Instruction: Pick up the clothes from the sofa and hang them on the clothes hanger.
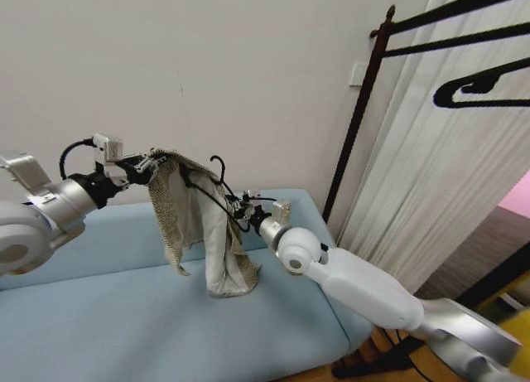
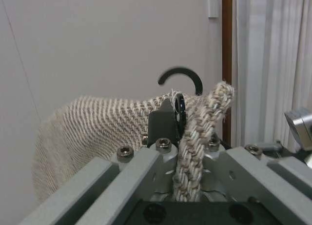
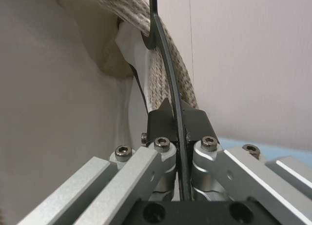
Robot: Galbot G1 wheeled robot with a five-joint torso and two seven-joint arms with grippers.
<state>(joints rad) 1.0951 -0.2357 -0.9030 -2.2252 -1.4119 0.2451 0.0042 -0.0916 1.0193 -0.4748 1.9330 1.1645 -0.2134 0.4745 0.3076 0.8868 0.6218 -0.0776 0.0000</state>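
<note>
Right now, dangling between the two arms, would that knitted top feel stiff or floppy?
Probably floppy: the knitted top sags in folds below the left gripper. Likely light, since a thin hanger in the right gripper partly carries it.

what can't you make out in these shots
- Right wrist view: the hanger, clamped in the right gripper, runs off the top edge.
- Head view: the garment covers part of the hanger.
- Head view: the right edge cuts off the spare hanger on the rack.
- Left wrist view: the garment hides one finger of the left gripper.

The beige knitted garment [image 1: 195,224] is covering part of the thin black hanger [image 2: 181,70], with its hook and lower bar poking out. The dark metal clothes rack [image 1: 356,125] is running off the top edge.
</note>
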